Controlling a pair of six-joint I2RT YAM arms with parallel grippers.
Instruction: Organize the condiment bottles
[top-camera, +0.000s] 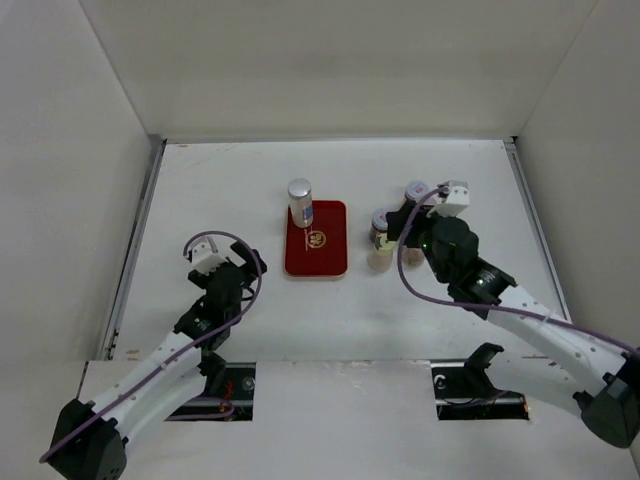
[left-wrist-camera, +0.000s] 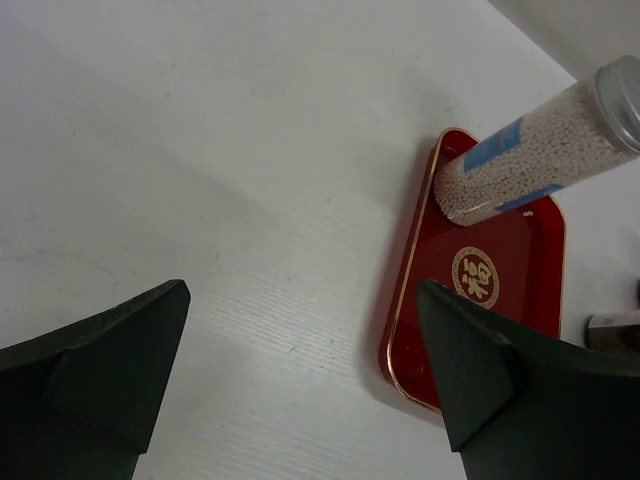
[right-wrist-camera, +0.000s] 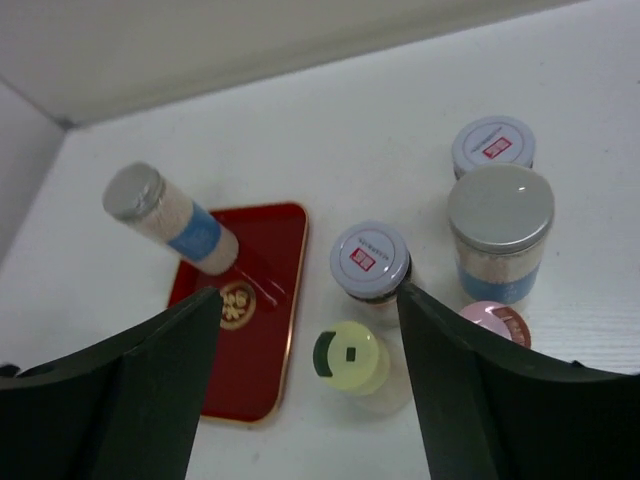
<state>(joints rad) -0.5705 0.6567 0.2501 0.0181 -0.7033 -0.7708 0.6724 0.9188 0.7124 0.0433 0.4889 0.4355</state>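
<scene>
A tall cream bottle with a silver cap and blue label (top-camera: 300, 202) stands at the far left end of the red tray (top-camera: 318, 250); the left wrist view shows this bottle (left-wrist-camera: 530, 155) too. Right of the tray stands a cluster of condiment bottles: a yellow-green capped one (right-wrist-camera: 350, 358), a white-capped one (right-wrist-camera: 370, 262), a second white-capped one (right-wrist-camera: 492, 147), a wide silver-lidded jar (right-wrist-camera: 500, 230) and a pink-capped one (right-wrist-camera: 495, 322). My right gripper (right-wrist-camera: 310, 295) hangs open above the yellow-green cap, touching nothing. My left gripper (left-wrist-camera: 302, 290) is open over bare table left of the tray (left-wrist-camera: 480, 280).
White walls close in the table (top-camera: 230, 190) at the back and on both sides. My right arm (top-camera: 520, 300) reaches in from the near right over the bottle cluster. Two openings (top-camera: 225, 385) sit by the arm bases at the near edge.
</scene>
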